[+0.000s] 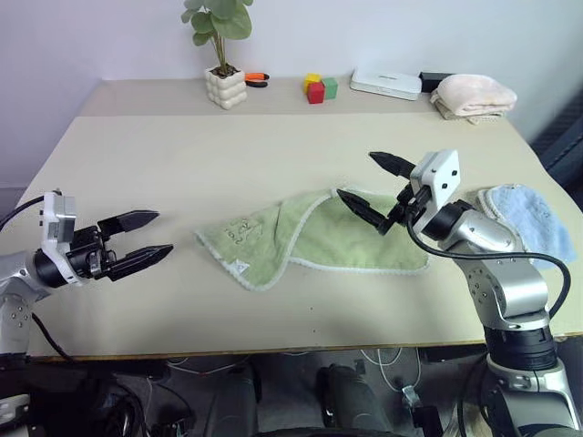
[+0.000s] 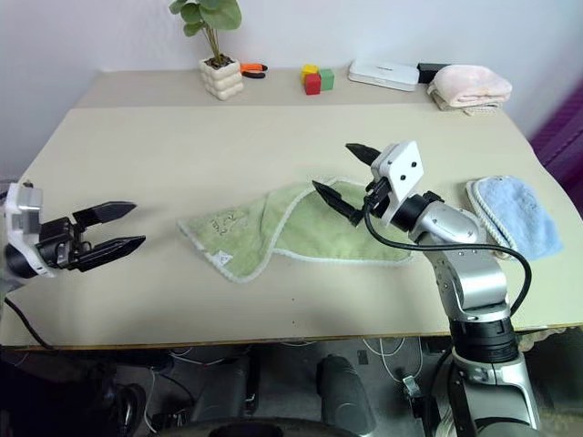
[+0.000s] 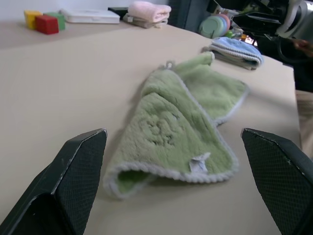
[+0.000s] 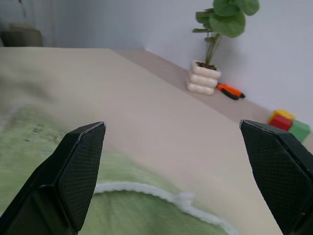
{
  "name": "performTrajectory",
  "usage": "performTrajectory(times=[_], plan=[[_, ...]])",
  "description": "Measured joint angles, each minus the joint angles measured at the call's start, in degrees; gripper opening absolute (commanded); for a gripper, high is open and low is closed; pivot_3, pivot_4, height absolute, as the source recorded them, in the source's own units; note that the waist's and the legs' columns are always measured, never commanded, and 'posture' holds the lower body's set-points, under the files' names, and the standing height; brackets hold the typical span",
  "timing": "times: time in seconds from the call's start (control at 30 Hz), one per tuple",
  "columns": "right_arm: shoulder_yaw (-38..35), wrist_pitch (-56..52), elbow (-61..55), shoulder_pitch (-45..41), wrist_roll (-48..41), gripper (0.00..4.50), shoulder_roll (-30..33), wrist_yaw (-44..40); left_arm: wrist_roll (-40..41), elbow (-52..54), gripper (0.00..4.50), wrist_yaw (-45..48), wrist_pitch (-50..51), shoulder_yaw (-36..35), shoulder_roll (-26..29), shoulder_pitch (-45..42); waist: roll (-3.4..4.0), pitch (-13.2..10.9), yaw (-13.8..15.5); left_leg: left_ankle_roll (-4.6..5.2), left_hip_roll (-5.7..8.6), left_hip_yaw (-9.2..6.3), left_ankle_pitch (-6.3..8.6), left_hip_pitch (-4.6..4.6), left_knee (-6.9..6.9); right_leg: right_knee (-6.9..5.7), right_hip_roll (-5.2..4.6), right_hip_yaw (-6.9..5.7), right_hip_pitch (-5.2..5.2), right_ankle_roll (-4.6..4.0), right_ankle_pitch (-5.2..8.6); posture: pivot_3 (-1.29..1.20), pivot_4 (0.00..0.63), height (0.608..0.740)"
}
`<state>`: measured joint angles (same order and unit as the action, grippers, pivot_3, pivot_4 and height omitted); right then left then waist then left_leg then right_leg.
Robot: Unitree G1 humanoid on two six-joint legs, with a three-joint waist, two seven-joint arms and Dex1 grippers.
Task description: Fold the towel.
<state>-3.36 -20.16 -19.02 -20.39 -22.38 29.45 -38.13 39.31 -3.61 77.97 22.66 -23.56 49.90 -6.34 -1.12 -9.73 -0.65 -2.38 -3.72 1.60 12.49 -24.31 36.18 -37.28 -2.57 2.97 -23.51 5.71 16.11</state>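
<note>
Left gripper point(image 1: 155, 234) and right gripper point(image 1: 363, 183) level, fingers spread.

Lab bench, cables point(image 1: 383, 357) beneath beige table point(image 1: 164, 155)

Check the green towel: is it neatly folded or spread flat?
Neither. The towel lies loosely doubled over and rumpled on the table, edges misaligned. Both the left gripper and right gripper are open, off it.

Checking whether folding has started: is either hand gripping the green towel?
No: the left hand is open beside the green towel, and the right hand is open above it.
</note>
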Motion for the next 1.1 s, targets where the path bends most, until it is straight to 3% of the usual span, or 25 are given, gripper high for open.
performTrajectory(times=[0.27, 0.6, 0.73, 0.87, 1.1], plan=[[-0.23, -3.29, -3.63, 2.21, -0.55, 4.49, -0.12, 2.98, -0.4, -1.32, 4.5, 1.67, 0.65, 3.59, 0.72, -6.15, 0.0, 0.0, -0.08, 0.0, 0.01, 0.01, 0.0, 0.0, -0.01, 0.01, -0.01, 0.0, 0.01, 0.0, 0.0, 0.0, 0.15, 0.74], [-2.22, -2.42, -4.46, 3.14, 0.84, 4.49, 0.89, 5.11, -0.84, -2.22, 4.5, 3.28, 3.85, 12.36, -4.52, -11.7, 0.0, 0.0, -0.09, 0.0, 0.02, 0.0, 0.0, 0.0, 0.0, 0.01, 0.04, 0.0, 0.02, 0.09, -0.05, 0.0, 0.15, 0.74], [-1.71, -3.01, -4.7, 2.65, 1.32, 4.49, 1.02, 5.54, -3.13, -2.19, 4.5, 6.82, 3.94, 16.09, -2.17, -10.83, 0.01, -0.01, -0.34, 0.0, 0.01, 0.01, 0.0, -0.02, -0.03, 0.0, 0.04, 0.02, -0.05, 0.04, -0.02, 0.0, 0.15, 0.74], [-1.2, -1.94, -3.78, 0.37, 2.14, 4.49, 0.63, 5.65, -5.87, -1.84, 4.5, 7.44, -1.58, 17.75, -3.57, -11.29, 0.01, 0.0, 0.0, 0.0, 0.02, 0.0, 0.0, -0.04, 0.01, 0.0, 0.03, 0.02, -0.03, 0.03, -0.01, 0.0, 0.15, 0.74], [0.89, -1.57, -3.09, -0.92, 2.88, 4.49, -1.48, 6.19, -16.42, -1.95, 4.5, 13.43, -17.87, 28.5, -5.88, -13.81, 0.02, 0.0, 0.24, 0.0, 0.04, 0.01, 0.0, -0.07, 0.05, 0.03, 0.01, 0.02, 0.0, 0.01, 0.0, 0.0, 0.15, 0.74]])
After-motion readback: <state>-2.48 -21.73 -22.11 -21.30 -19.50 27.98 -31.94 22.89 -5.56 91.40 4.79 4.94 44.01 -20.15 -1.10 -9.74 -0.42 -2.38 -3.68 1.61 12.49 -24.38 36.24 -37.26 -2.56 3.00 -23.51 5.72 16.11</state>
